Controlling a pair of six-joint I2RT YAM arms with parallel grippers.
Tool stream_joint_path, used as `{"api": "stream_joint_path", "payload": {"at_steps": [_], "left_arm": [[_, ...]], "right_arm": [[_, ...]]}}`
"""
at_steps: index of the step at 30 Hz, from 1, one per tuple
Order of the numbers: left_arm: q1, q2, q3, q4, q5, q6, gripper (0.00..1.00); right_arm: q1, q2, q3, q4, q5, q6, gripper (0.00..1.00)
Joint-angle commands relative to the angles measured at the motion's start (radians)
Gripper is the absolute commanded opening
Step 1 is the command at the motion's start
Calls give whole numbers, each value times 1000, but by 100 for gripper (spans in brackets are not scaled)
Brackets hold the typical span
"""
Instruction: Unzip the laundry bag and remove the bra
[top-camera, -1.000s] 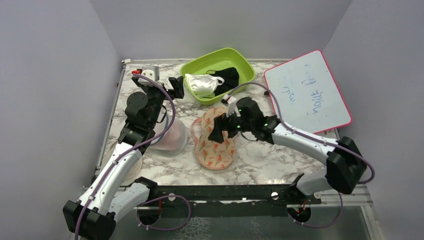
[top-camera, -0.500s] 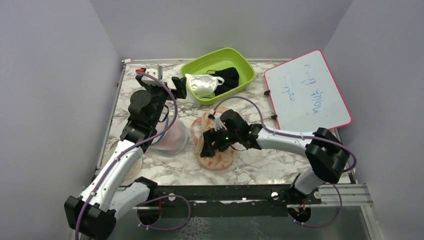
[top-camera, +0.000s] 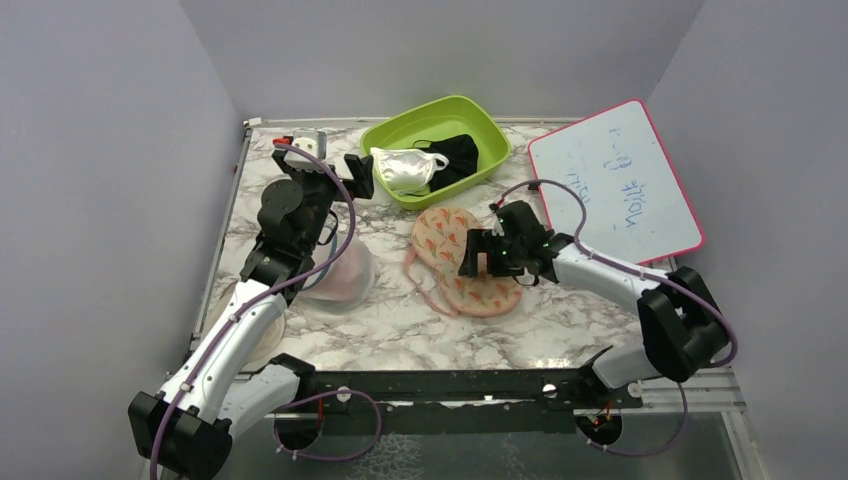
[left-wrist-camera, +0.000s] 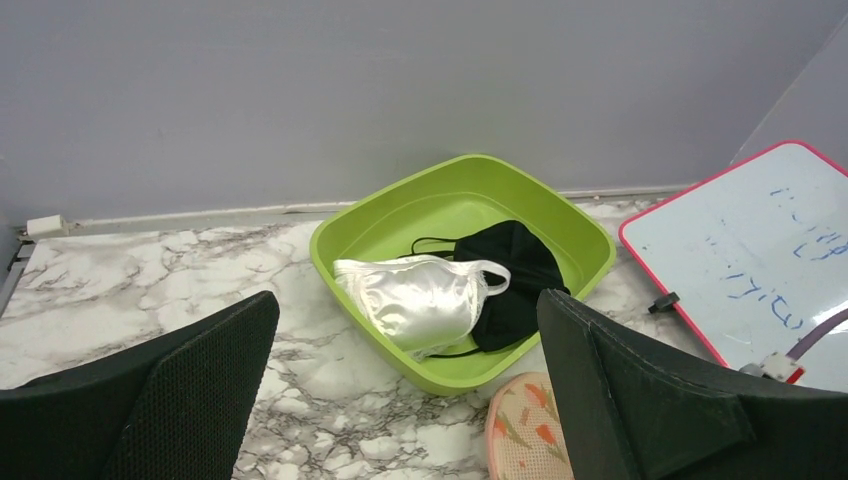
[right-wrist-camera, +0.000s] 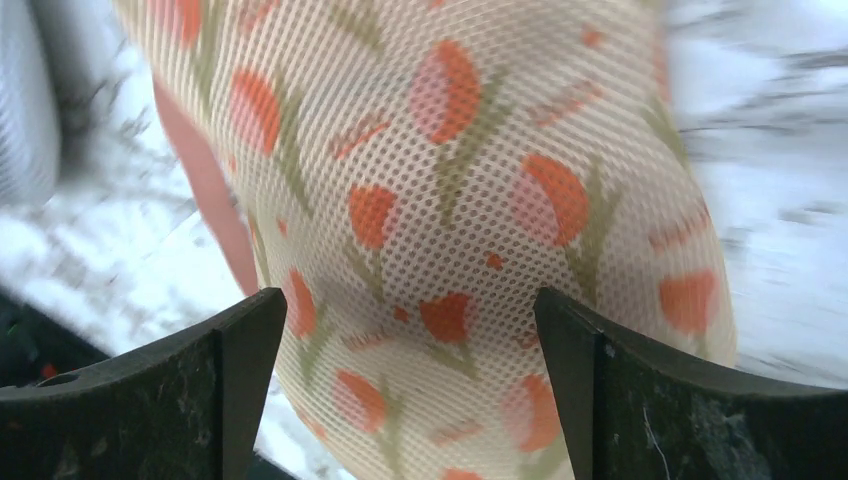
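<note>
1. The right claw (top-camera: 482, 262) hovers wide open and empty over the laundry bag (top-camera: 440, 235), which lies mid-bench (top-camera: 560, 320). Closing here would likely pinch mesh rather than the zipper pull, which I cannot find.
2. The left claw (top-camera: 355, 172), open and empty, is well apart from the bag, so the unpinned bag may drag.
3. The bra is unseen, presumably inside.

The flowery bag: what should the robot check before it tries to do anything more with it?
1. Laundry bag lies flat on the table: ok.
2. Right gripper sits over the bag, jaws open: ok.
3. Zip pull found: cannot tell; no view shows it.
4. Bra in sight: not ok; no view shows it.
5. Left gripper free to help: ok; it is open and holds nothing, facing the green bin.
</note>
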Motion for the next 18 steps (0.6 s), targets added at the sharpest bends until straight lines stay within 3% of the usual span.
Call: {"api": "stream_joint_path", "payload": {"at_steps": [1, 6, 12, 18], "left_arm": [[-7, -3, 39, 1, 25, -1, 99], [-7, 0, 38, 3, 37, -6, 99], [-8, 14, 38, 1, 50, -11, 99], [-9, 28, 38, 5, 70, -18, 99]], "right_arm": [[-20, -92, 72, -178, 250, -100, 94], [-20, -135, 128, -196, 213, -170, 95], [-15, -138, 123, -93, -37, -178, 94], [-15, -99, 149, -88, -46, -199, 94]]}}
